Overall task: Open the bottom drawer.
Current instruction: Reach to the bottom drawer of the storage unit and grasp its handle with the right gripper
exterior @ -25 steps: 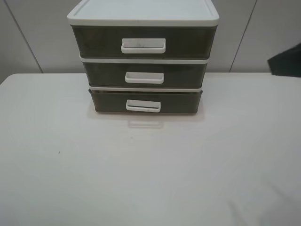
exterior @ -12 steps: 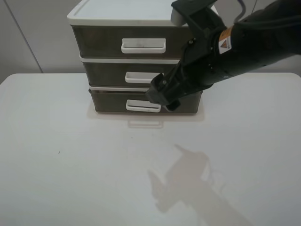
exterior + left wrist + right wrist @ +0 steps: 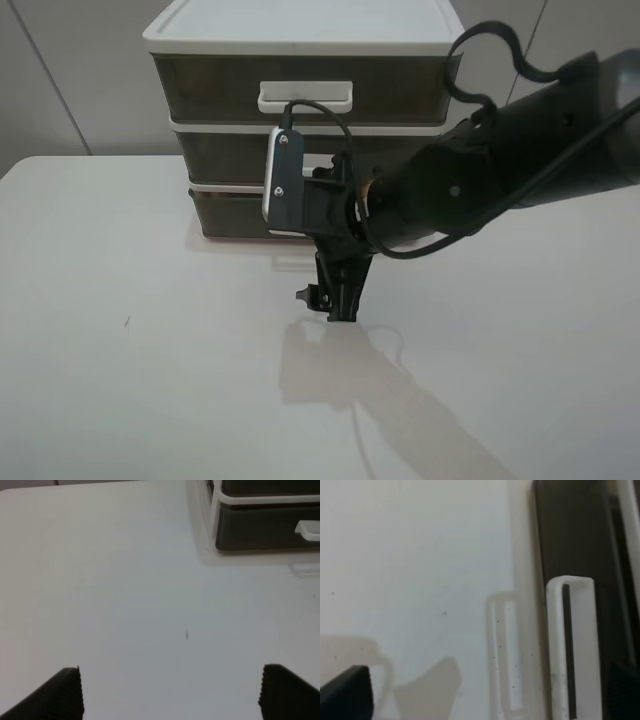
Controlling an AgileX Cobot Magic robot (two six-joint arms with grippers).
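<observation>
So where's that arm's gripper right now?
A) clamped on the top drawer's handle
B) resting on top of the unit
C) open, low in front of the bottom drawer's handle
C: the right gripper points down at the table before the bottom drawer, and its wrist view shows the handle ungripped ahead of spread fingertips.

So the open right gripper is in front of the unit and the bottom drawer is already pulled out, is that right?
Not quite: the bottom drawer is shut, its front in line with the unit, as the left wrist view shows. The open right gripper is indeed in front of the unit.
</observation>
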